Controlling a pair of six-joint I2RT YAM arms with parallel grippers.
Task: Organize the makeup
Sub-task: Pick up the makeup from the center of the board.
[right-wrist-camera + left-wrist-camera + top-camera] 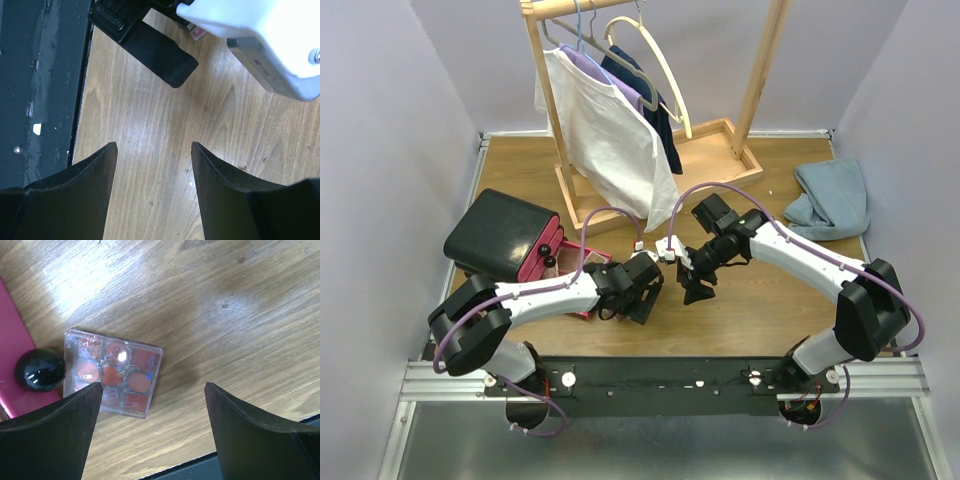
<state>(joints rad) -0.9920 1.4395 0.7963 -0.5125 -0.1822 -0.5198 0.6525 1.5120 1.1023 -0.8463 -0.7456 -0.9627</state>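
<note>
A clear square eyeshadow palette (114,372) with red-orange pans lies flat on the wood beside the pink drawer front (12,355) and its round black knob (40,370). My left gripper (152,390) is open and empty, hovering just above and to the right of the palette; its left finger (60,425) overlaps the palette's corner. In the top view the left gripper (638,300) hides the palette. My right gripper (154,147) is open and empty over bare wood, close to the left gripper (160,55); it also shows in the top view (698,290).
A black case with pink drawers (510,238) stands at the left. A wooden clothes rack (650,150) with shirts stands behind. A blue cloth (832,200) lies at the right. The table's black front edge (40,90) is close.
</note>
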